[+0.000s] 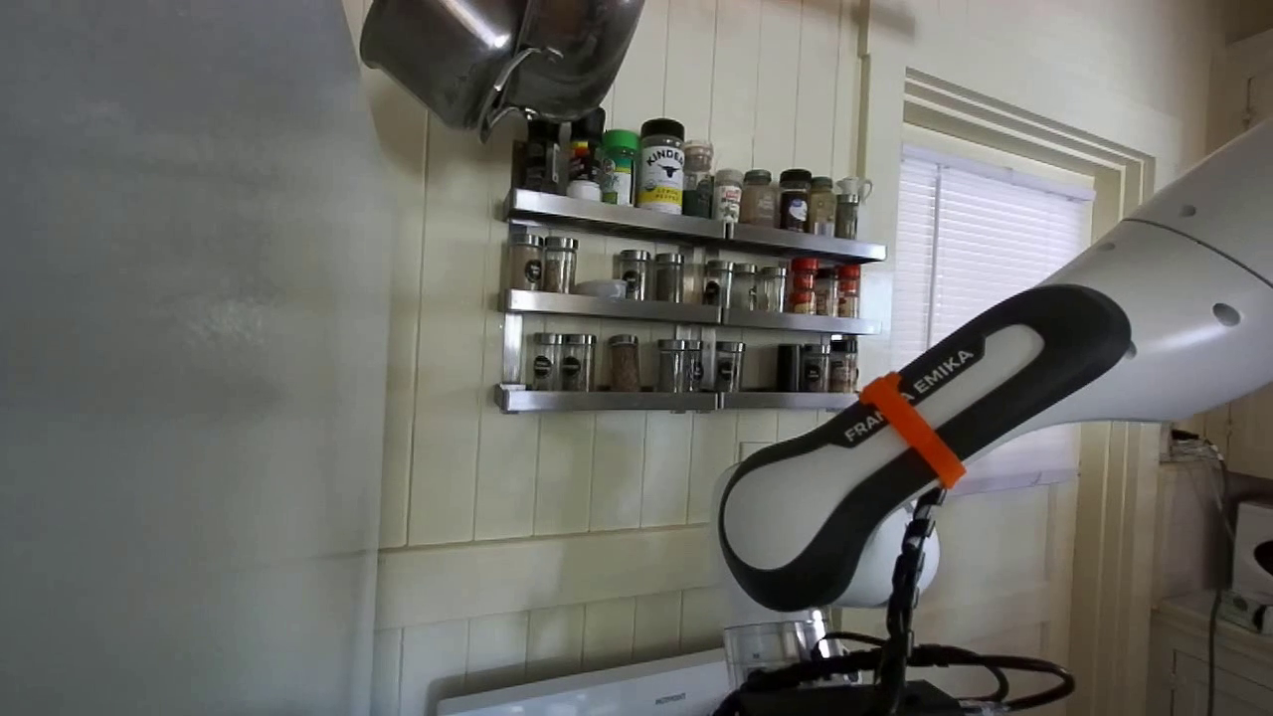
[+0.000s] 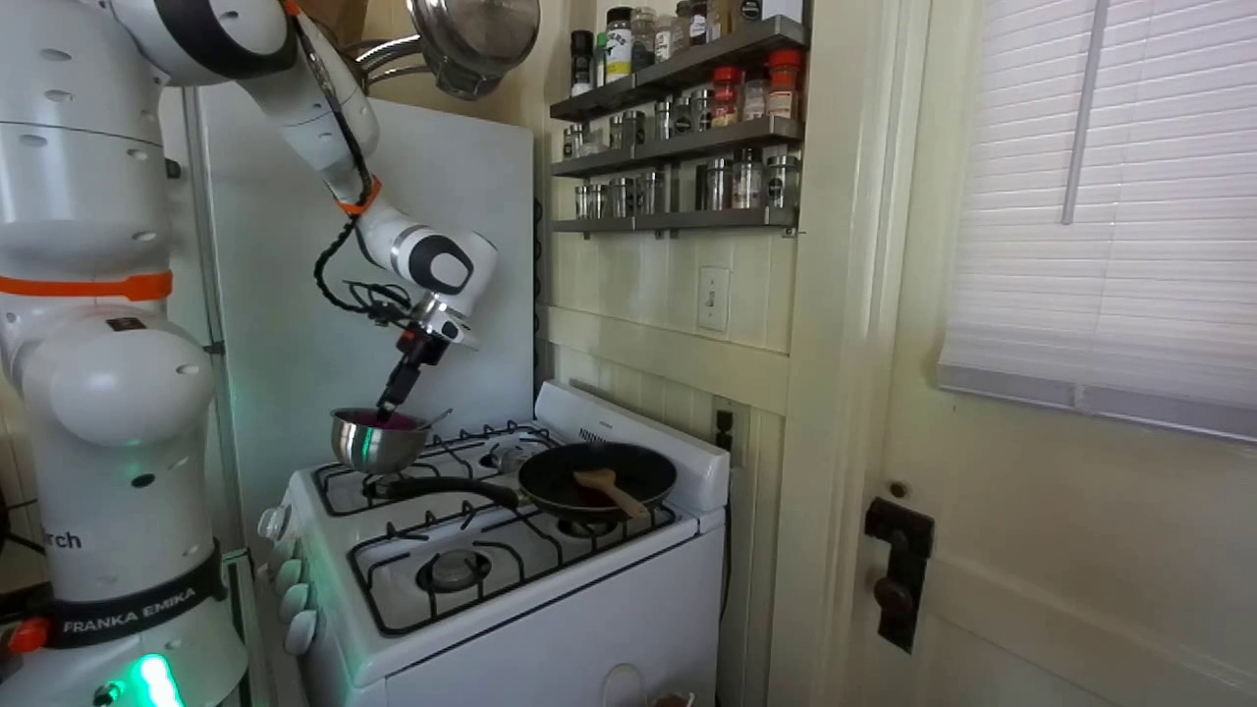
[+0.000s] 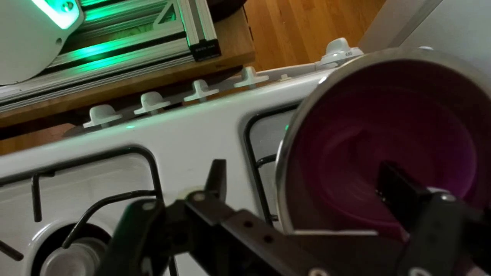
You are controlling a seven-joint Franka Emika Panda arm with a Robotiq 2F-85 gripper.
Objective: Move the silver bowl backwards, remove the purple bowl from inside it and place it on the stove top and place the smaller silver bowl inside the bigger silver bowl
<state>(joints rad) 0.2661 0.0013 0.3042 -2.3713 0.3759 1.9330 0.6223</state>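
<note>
Hand (image 3: 303,176) spread apart, nothing grasped, straddling the rim of the silver mixing bowl (image 2: 376,450), left of center in an exterior view; purple bowl (image 3: 383,134) nested inside, at right in wrist view. Step looks like backward shift: pinch silver wall only, keep level, avoid frying pan (image 2: 545,481) handle.

The robot arm (image 1: 980,383) reads "FRANKA EMIKA", a spice jar (image 1: 661,171) "KINDE…".

The right edge (wrist view) cuts off the silver bowl (image 3: 383,58).
</note>
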